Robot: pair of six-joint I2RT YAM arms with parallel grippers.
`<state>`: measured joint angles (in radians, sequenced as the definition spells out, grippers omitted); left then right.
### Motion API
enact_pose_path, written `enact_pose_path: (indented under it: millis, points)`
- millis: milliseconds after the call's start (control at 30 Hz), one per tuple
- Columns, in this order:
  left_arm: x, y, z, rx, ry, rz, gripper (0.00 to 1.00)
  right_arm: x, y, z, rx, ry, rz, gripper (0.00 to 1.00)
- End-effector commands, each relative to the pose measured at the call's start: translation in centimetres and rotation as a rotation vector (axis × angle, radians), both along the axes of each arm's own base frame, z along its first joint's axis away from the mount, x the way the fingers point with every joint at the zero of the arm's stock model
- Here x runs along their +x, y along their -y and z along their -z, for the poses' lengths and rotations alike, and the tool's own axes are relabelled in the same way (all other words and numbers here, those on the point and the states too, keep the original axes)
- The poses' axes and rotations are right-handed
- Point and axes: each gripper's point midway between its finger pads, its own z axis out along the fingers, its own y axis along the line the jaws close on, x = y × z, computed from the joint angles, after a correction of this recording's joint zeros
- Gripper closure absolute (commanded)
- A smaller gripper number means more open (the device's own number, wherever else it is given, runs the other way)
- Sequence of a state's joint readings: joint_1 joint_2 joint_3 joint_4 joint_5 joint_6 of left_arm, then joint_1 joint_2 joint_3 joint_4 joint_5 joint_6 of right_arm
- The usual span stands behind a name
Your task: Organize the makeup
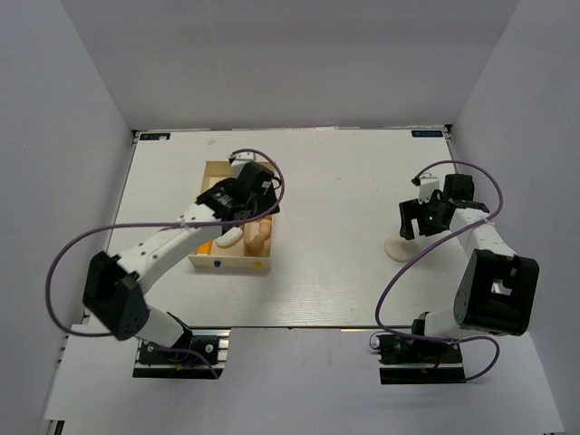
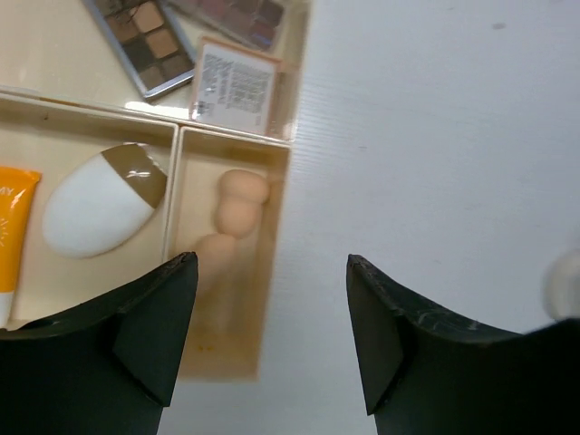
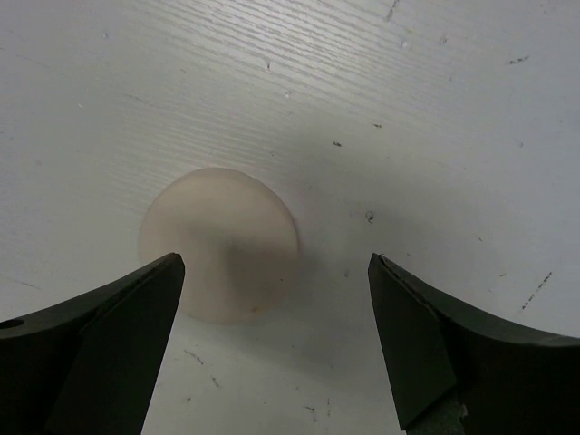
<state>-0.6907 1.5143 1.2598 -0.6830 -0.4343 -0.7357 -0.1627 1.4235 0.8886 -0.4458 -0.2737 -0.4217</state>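
**Colleague:** Wooden box looks well stocked. How far along are you?

**Me:** Nearly there, I'd judge. Everything I can find is in a compartment except the round cream puff. It lies on the bare surface, well apart from the box, over on my right side.

**Colleague:** And your hands?

**Me:** My right hand hovers directly over that puff, fingers spread wide to either side and touching nothing. My left hand hangs above the box's right edge, fingers apart too, with nothing between them.

**Colleague:** Count it off for me.

**Me:** Two long eyeshadow palettes in brown shades lie side by side in the long compartment at the far end. One square compact sits beside them (label side up, so I'm going by its shape). One orange tube and one white oval piece with a brown end appear to share the next compartment. Tan sponges sit in the narrow end compartment, at least two and perhaps three. The rounded lumps run together and my own finger hides the lowest part, so I can't tell exactly. And one puff, outside the box.

**Colleague:** So what's left?

**Me:** As I read it, picking up the puff and finding it a place in the box. I can't see from here which compartment has room for it.
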Motion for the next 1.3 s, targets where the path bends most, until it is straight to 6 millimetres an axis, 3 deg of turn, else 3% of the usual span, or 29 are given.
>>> enact_pose_path:
  millis: [0, 33, 100, 233, 533, 767, 867, 933, 1000, 1100, 1267]
  points:
    - [-0.8, 1.5, -6.4, -0.191, 0.175, 0.093, 0.24, 0.1, 1.4, -0.1, -0.078, -0.013, -0.014, 0.12]
    - [-1.3, 1.6, -5.9, -0.206, 0.168, 0.111, 0.24, 0.0, 1.3, 0.1, -0.075, -0.019, -0.021, 0.14]
    - [-1.9, 1.4, -7.2, -0.246, 0.200, 0.115, 0.23, -0.7, 1.1, 0.9, -0.070, -0.050, -0.043, 0.18]
    - [-2.8, 0.7, -7.6, -0.260, 0.207, 0.113, 0.23, -1.3, 0.9, 2.3, -0.055, -0.094, -0.057, 0.24]
    - [-3.5, -0.3, -7.9, -0.261, 0.213, 0.083, 0.24, -0.9, 0.2, 4.3, -0.002, -0.142, -0.062, 0.40]
    - [-4.0, -1.0, -8.0, -0.272, 0.222, 0.063, 0.23, -1.8, -0.3, 5.7, 0.014, -0.185, -0.072, 0.55]
    - [-4.4, -1.3, -8.2, -0.284, 0.230, 0.060, 0.23, -2.4, -0.3, 6.7, 0.014, -0.211, -0.073, 0.65]
    - [-4.8, -1.3, -8.4, -0.295, 0.239, 0.066, 0.23, -2.7, -0.5, 6.8, 0.026, -0.225, -0.079, 0.80]
    - [-5.1, -1.5, -9.1, -0.315, 0.267, 0.067, 0.23, -2.7, -1.2, 6.5, 0.058, -0.215, -0.102, 0.92]
    - [-5.5, -1.7, -10.3, -0.356, 0.308, 0.072, 0.24, -2.5, -2.6, 4.6, 0.119, -0.163, -0.181, 1.00]
    - [-5.9, -1.8, -11.1, -0.384, 0.332, 0.086, 0.23, -1.6, -5.2, 0.9, 0.225, -0.080, -0.327, 1.00]
